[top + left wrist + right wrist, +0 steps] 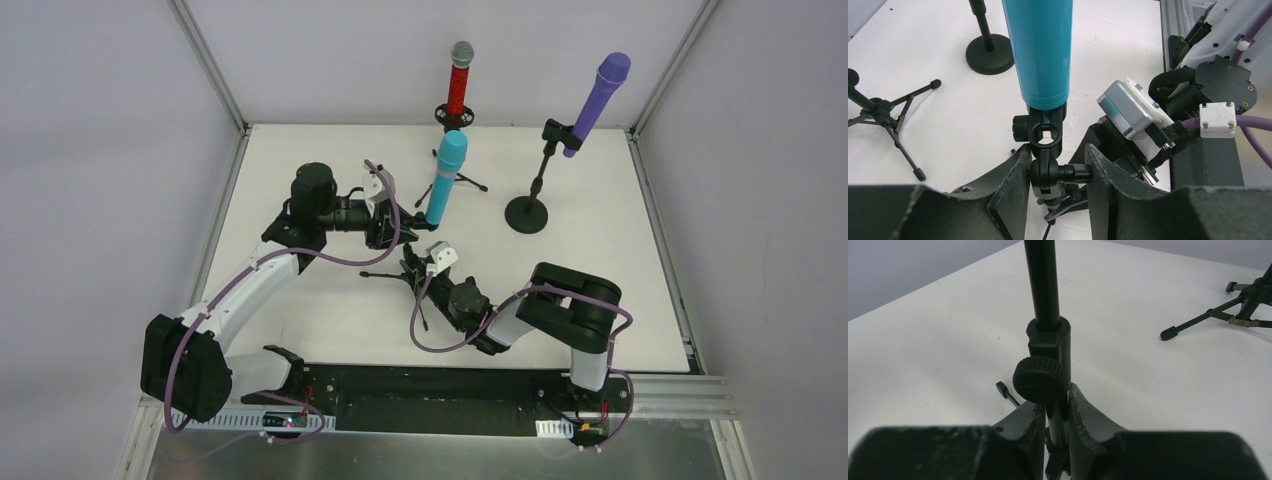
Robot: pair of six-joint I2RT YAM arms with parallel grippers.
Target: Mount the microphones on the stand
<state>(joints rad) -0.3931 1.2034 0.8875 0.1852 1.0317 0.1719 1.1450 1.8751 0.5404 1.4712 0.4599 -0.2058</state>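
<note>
The cyan microphone (446,178) sits in its clip (1047,130), seemingly the last one. The left gripper (1055,175) clamps the clip's joint and the right gripper (1055,415) clamps the stand's pole (1043,285). Next, probably, a gentle release.

The top external camera hangs high above the near edge of the desk (590,170) and looks steeply down, taking in the whole surface from afar. The left wrist camera sits just behind the left end effector (1058,157), looking along its fingers, very near the cyan microphone (1040,50) and the stand (1047,132) beneath it. The right wrist camera looks low across the desk past the right end effector (1057,400), tight on that stand's pole. All three views share the stand; both wrist views also catch the neighbouring tripod (883,112).
</note>
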